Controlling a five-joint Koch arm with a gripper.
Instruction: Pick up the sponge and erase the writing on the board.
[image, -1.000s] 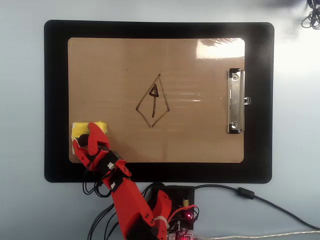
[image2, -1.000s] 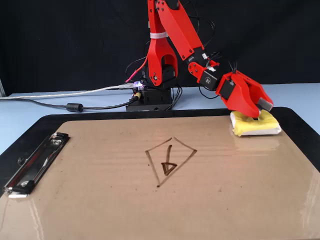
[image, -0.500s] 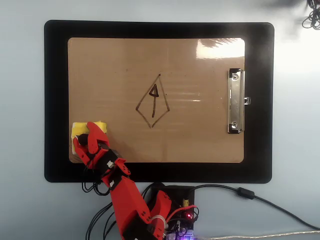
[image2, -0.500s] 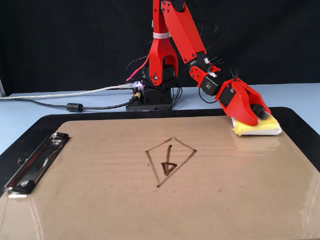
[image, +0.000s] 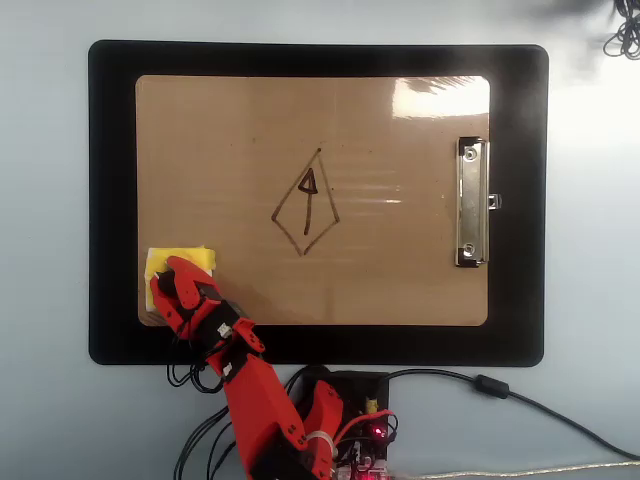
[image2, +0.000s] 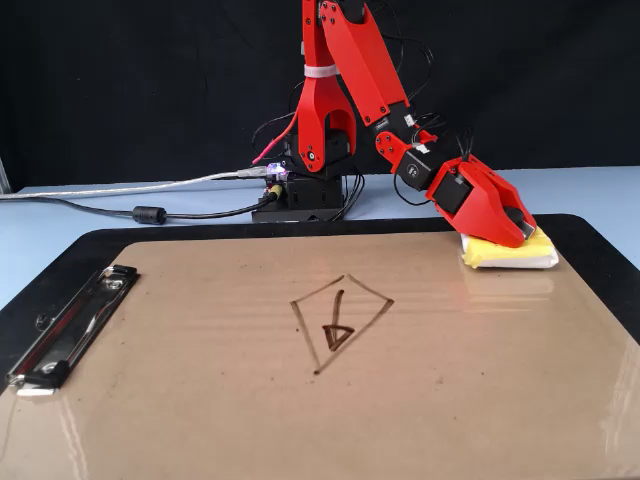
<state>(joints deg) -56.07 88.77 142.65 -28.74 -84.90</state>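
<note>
While the red arm reaches down to the sponge, nothing on the board has yet been wiped, so the task stands at its first stage.

Nearest in the fixed view lies the board (image2: 300, 400), a glossy tan clipboard resting on a black mat (image2: 60, 262), its silver clip (image2: 70, 325) at the left edge in that view. No smear or gap appears anywhere on its surface.

Further back, about the middle of the board, the writing (image2: 340, 320) is complete: a dark kite outline with a small arrow shape inside, every line unbroken. The overhead view confirms this (image: 306, 203).

Beyond that, at the far right corner of the board in the fixed view, the sponge (image2: 510, 255) lies flat on the surface, well apart from the writing. The gripper (image2: 510, 232) sits directly on top of it, covering most of its upper face. Whether the fingers are clamped on the sponge's knob or merely resting over it cannot be told from either view, since the red housing hides their tips. The sponge does not appear lifted.

Farthest back, the arm's base (image2: 300, 200) stands on the pale counter (image2: 100, 215) with cables trailing left.

Judgement: the approach looks finished and the grasp is unconfirmed; lifting, carrying to the centre and erasing all remain.
</note>
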